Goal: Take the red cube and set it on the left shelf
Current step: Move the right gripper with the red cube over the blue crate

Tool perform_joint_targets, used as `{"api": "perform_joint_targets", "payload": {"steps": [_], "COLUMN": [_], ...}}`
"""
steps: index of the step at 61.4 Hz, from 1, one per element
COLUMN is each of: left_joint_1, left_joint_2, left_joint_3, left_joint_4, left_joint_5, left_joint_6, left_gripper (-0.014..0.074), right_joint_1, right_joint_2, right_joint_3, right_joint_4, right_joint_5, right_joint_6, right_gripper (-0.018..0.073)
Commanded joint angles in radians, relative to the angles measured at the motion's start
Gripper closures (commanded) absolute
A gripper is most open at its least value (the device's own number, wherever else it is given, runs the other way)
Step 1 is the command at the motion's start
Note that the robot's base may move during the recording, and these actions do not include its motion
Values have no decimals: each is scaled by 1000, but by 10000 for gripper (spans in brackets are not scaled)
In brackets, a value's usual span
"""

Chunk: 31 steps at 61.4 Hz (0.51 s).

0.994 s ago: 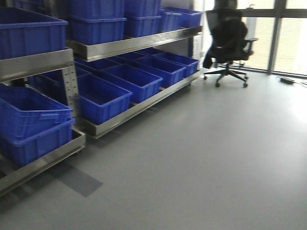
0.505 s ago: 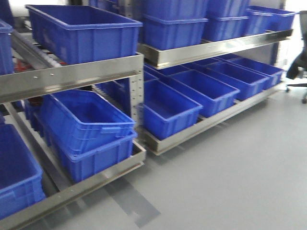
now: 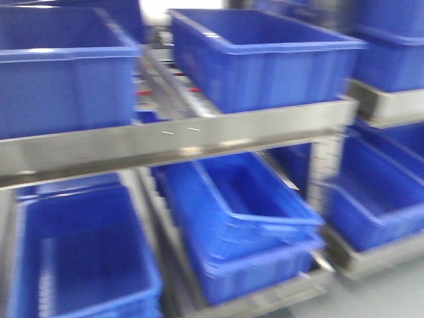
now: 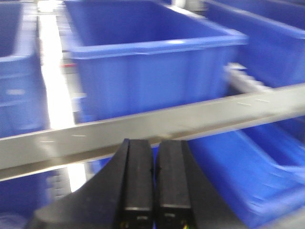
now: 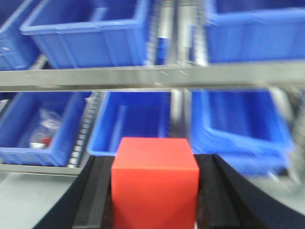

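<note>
Blue bins (image 3: 265, 59) crowd steel shelving (image 3: 179, 142) across the frame; lower centre, right gripper (image 5: 155, 195) clamps red cube (image 5: 155, 176), left gripper (image 4: 155, 162) pressed closed, empty.

Open-topped blue bins (image 3: 265, 73) on both shelf (image 3: 324, 173) tiers behind steel rail (image 3: 179, 142).

This looks like a warehouse or stockroom, with tiered steel shelving (image 3: 185, 142) on perforated uprights (image 3: 323, 165) carrying rows of identical open blue plastic bins (image 3: 265, 59) above a bare grey floor (image 5: 28, 200).
</note>
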Motion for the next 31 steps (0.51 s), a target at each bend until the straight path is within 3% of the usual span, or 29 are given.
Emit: {"api": "perform_joint_targets", "payload": {"steps": [1,31], "left_joint_1": [-1,-1], "left_joint_2": [-15,-15], "left_joint_3": [23,23], "left_joint_4": [-6,-6], "left_joint_5": [-88,-88], "left_joint_6": [-1,-1], "left_gripper": [495,495], "right_joint_1": [-2,-2], "right_joint_2": [12,12], "right_joint_3": [-25,-25], "right_joint_4": [-11,-11], "right_joint_5": [-87,-87], "right_joint_6": [-8,-8], "right_gripper": [354,354]}}
